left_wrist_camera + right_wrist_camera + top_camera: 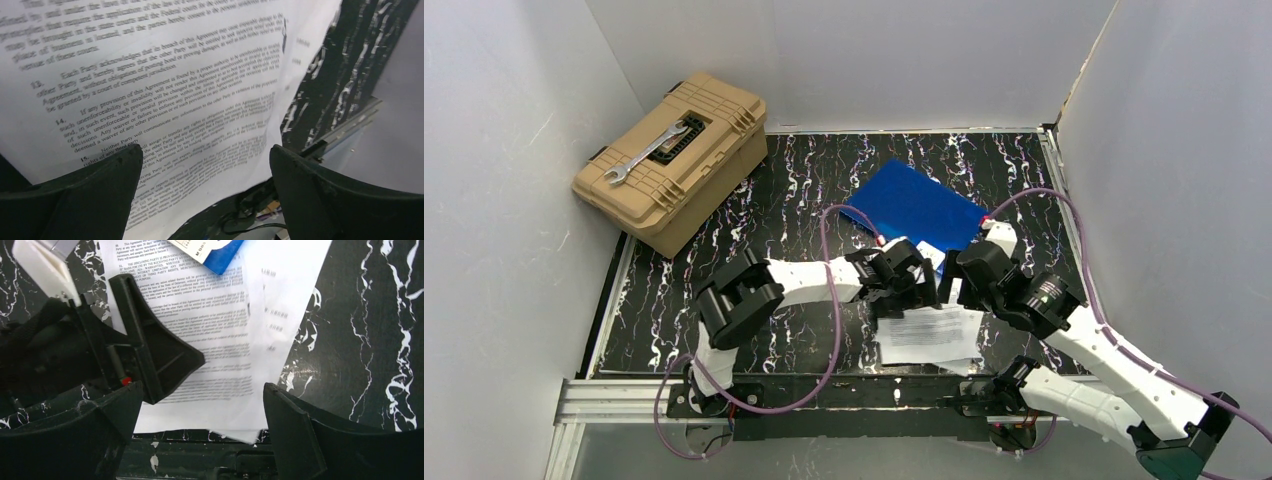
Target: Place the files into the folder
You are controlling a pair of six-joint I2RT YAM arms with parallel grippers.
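- From the top view only, I see most of the folder (916,205): it lies flat mid-surface, its long axis running far-left to near-right.
- The files (929,335) lie near the front edge of the surface (804,190), their text lines running left to right.
- Only the right wrist view shows the folder's labelled corner overlapping the files' far edge, with the sheets fanned.
- The left wrist view makes the print legible: clauses 13 to 15.
- The left pincer (205,150) has its jaws wide apart over the files and grips nothing.
- The right pincer (200,387) is likewise spread and empty.
- The toolbox (674,160) sits far left.
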